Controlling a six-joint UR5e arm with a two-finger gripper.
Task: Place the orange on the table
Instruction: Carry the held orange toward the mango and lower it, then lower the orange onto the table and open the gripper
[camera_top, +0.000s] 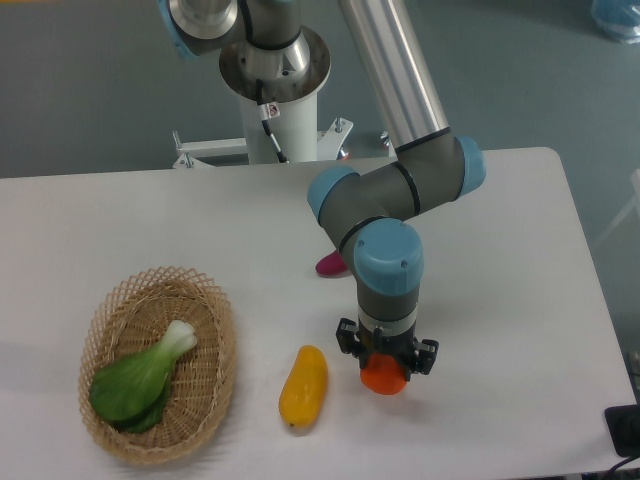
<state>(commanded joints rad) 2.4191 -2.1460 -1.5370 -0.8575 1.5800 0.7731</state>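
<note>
The orange (383, 377) is a small round orange-red fruit under my gripper (386, 366), at the front right of the white table (520, 260). The gripper points straight down with its fingers at both sides of the orange. The arm's wrist hides the fruit's top. The orange is at or just above the tabletop; I cannot tell whether it rests on it. I cannot tell whether the fingers still press on it.
A yellow-orange mango-like fruit (303, 387) lies just left of the gripper. A wicker basket (215, 370) with a green bok choy (140, 380) stands at the front left. A purple sweet potato (331, 264) lies partly hidden behind the arm.
</note>
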